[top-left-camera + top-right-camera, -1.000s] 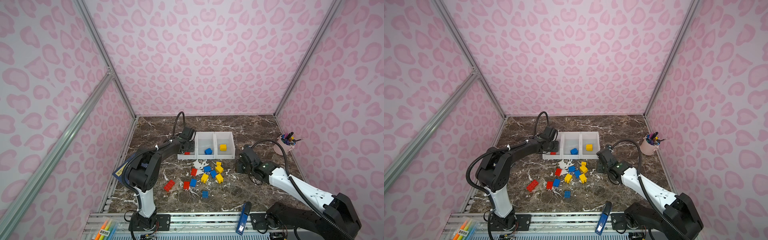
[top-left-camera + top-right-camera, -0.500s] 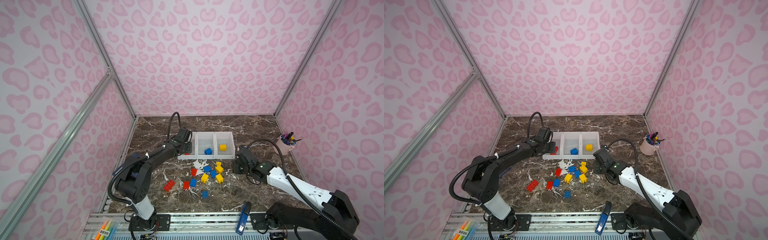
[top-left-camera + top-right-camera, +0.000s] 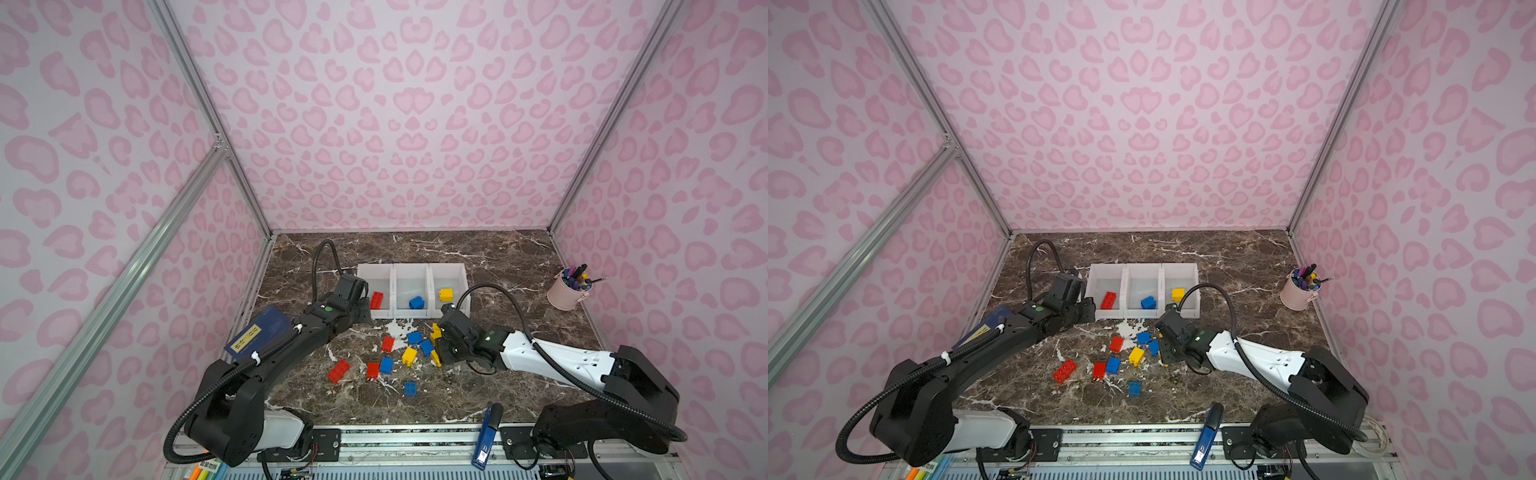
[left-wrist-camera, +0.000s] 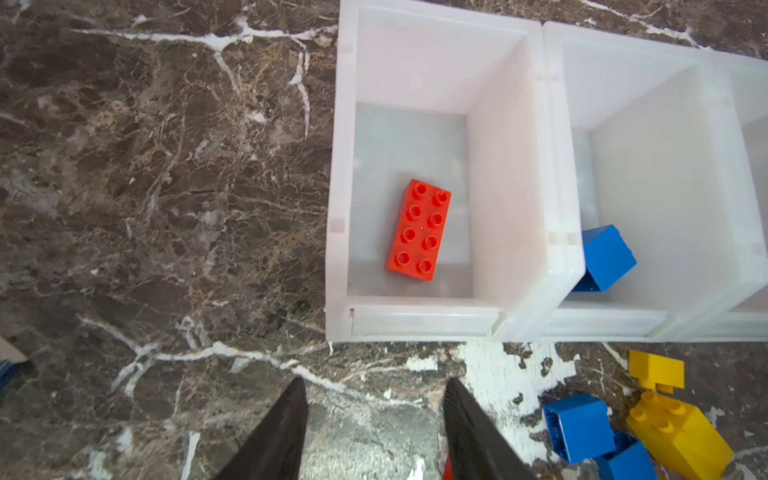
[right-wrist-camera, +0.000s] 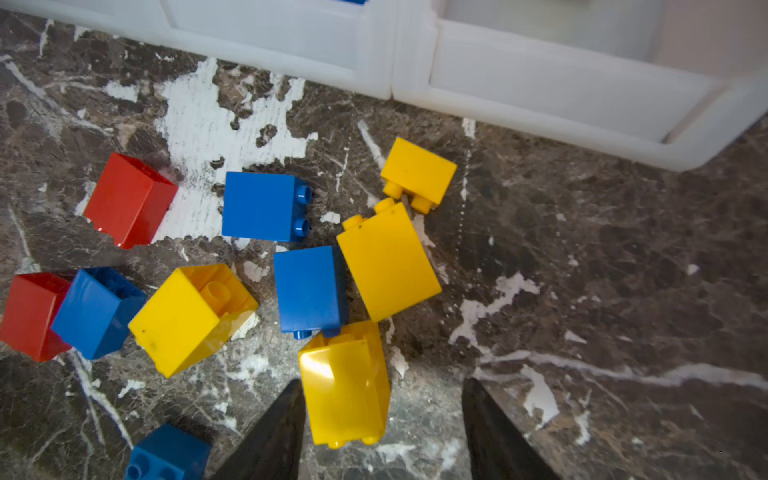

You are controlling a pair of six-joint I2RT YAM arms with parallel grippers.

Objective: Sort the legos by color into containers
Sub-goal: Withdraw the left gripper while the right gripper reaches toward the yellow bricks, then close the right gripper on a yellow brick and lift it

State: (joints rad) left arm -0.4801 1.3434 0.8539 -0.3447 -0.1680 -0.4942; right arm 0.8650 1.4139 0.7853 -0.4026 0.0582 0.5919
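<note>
One blue stapler (image 3: 485, 432) lies on the front rail (not part of the sort). Beyond it, roughly eleven loose legos (image 3: 409, 356) sit scattered on the marble table (image 3: 449, 399), with red, blue and yellow mixed.

Right gripper (image 5: 383, 384): a second ago it was out over bare table; now it is at the yellow end of the pile. Jaws apart. A yellow brick (image 5: 345, 382) lies on its side between them, against one finger with a gap on the other side, not clamped. Judgement: a yellow pick is about to begin.

Left gripper (image 4: 375, 386): a second ago it hung over the left container (image 4: 419, 320); now it is drawn back to just in front of the low lip, jaws apart and empty. A red oblong brick (image 4: 417, 230) lies flat, studs up, on that container's floor. Judgement: the red drop is done and this arm is free for the next piece.

Further back, the three containers (image 3: 411, 268) stand in a row where they stood before. They hold that red, one blue brick (image 3: 416, 302) and one yellow square brick (image 3: 446, 294), one colour each. Pink pen cup (image 3: 563, 297) stands far right, well apart.
</note>
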